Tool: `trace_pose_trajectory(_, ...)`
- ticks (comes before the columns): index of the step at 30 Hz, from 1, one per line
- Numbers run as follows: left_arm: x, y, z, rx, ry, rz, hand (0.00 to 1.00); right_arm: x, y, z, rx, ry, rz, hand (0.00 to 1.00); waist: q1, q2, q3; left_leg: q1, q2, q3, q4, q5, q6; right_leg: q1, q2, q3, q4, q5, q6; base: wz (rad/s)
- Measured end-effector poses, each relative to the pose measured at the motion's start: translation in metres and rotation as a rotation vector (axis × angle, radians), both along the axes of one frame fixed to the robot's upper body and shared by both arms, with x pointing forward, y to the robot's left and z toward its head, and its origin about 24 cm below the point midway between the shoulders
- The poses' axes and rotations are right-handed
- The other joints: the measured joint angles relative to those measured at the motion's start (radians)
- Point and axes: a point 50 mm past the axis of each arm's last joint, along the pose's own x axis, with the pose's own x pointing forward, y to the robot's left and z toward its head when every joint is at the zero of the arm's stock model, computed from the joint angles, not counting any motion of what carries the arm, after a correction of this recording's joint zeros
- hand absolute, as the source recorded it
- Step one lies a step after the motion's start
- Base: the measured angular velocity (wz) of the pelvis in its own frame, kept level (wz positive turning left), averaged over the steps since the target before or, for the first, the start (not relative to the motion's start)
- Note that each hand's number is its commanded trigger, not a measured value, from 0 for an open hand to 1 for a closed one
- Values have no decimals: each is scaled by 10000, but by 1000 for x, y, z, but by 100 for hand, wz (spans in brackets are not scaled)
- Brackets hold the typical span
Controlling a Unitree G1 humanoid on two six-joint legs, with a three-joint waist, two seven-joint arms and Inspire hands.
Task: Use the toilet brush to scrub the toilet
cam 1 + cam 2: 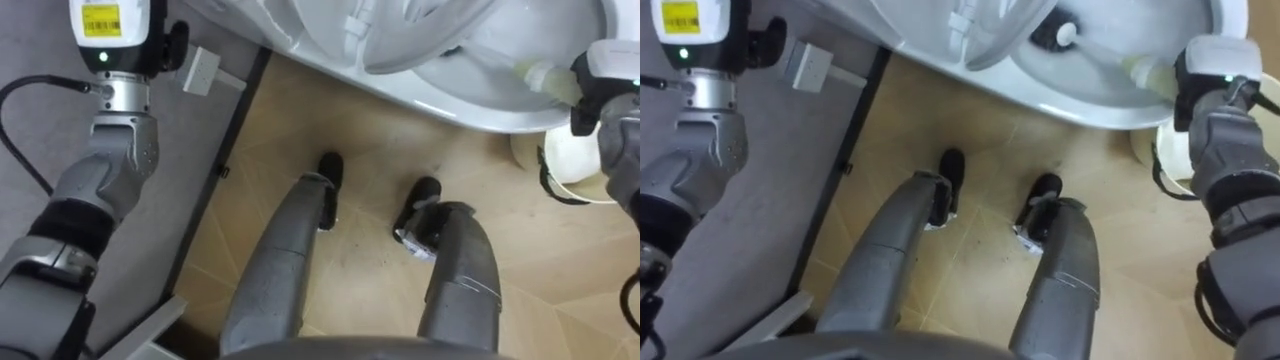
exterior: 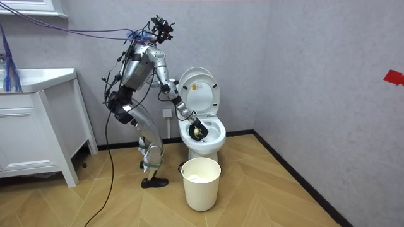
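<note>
Room view, left to right: a white cabinet (image 2: 31,135) stands at the left. The robot stands beside it on the wooden floor (image 2: 265,189), leaning toward the toilet (image 2: 205,148), which is set against the grey wall with its lid (image 2: 199,91) raised, and a white bucket (image 2: 202,183) stands just in front of the toilet. Eye views, left to right: a wall socket (image 1: 200,68) sits at the far left. The toilet brush (image 1: 1105,52) reaches into the toilet's bowl with its dark head to the left. At the right, the right hand (image 1: 1190,85) has its fingers clenched round the brush's handle.
</note>
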Motion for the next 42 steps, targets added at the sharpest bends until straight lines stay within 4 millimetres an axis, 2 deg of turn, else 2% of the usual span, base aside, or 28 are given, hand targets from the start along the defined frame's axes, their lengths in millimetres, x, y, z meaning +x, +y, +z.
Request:
trace_pose_trajectory(2, 0, 3, 1, -68, -133, 89, 0, 3, 2, 4, 467, -309, -97, 100, -64, -24, 13, -89, -18, 36, 1, 6, -8, -146, 9, 109, 97, -18, 0, -2)
trace_pose_trajectory(5, -2, 12, 5, 170, -386, 314, 0, 11, 5, 13, 1059, -847, -237, 100, -77, -60, 34, -276, 138, 94, 148, 4, -57, -340, 137, 157, 129, 38, -83, -11)
trace_pose_trajectory(6, -3, 16, 7, 246, -526, 448, 0, 15, 6, 19, 1308, -1181, -317, 100, -232, -65, 34, -349, 124, 84, 175, 20, -77, -433, 108, 173, 196, 37, -103, 0)
trace_pose_trajectory(9, -5, 21, 8, 257, -629, 785, 0, 22, 9, 30, 1361, -1720, -197, 100, -408, -65, 34, -431, 113, 82, 310, 21, -84, -516, 44, 173, 383, 3, -153, 1)
trace_pose_trajectory(14, -6, 25, 6, 368, -614, 1200, 0, 24, 12, 31, 1890, -2165, -300, 100, -650, -64, 25, -444, 109, 80, 450, 27, -87, -520, 92, 196, 486, -1, -167, -1)
trace_pose_trajectory(22, -10, 27, 0, 613, -236, 1388, 0, 24, 27, 26, 1327, -2190, 251, 100, -691, -50, 9, -222, 135, 98, 434, 25, -82, -303, 125, 193, 405, 60, -167, -3)
trace_pose_trajectory(24, -13, 29, -6, 678, 83, 1456, 0, 21, 38, 19, 921, -2015, 735, 100, -574, -6, -13, -12, 349, 90, 393, -22, -116, -3, 356, 121, 72, 192, -200, -23)
trace_pose_trajectory(26, -18, 30, -12, 723, 346, 1527, 0, 17, 47, 14, 791, -1926, 1080, 100, -531, 33, -28, 166, 440, 64, 254, -33, -147, 235, 488, 70, -225, 281, -216, -22)
trace_pose_trajectory(29, -27, 30, -18, 737, 522, 1488, 0, 0, 55, 2, 395, -1636, 1474, 100, -420, 223, -134, 254, 587, -52, 120, -42, -165, 516, 715, -65, -685, 419, -194, -8)
trace_pose_trajectory(30, -29, 31, -20, 762, 600, 1501, 0, -4, 57, -1, 269, -1479, 1581, 100, -371, 266, -141, 321, 611, -42, 58, -42, -164, 583, 759, -52, -790, 457, -177, -6)
trace_pose_trajectory(35, -38, 26, -24, 639, 606, 1304, 0, -24, 64, -4, -201, -1252, 1942, 100, -244, 372, -206, 431, 659, 8, -154, -49, -163, 696, 807, -77, -1037, 505, -160, -3)
trace_pose_trajectory(42, -55, 27, -38, 99, 1133, 1380, 0, -46, 76, -2, -1005, -957, 2629, 100, -273, 485, -228, 770, 734, -9, -404, -117, -261, 1044, 947, -82, -1334, 471, -173, -1)
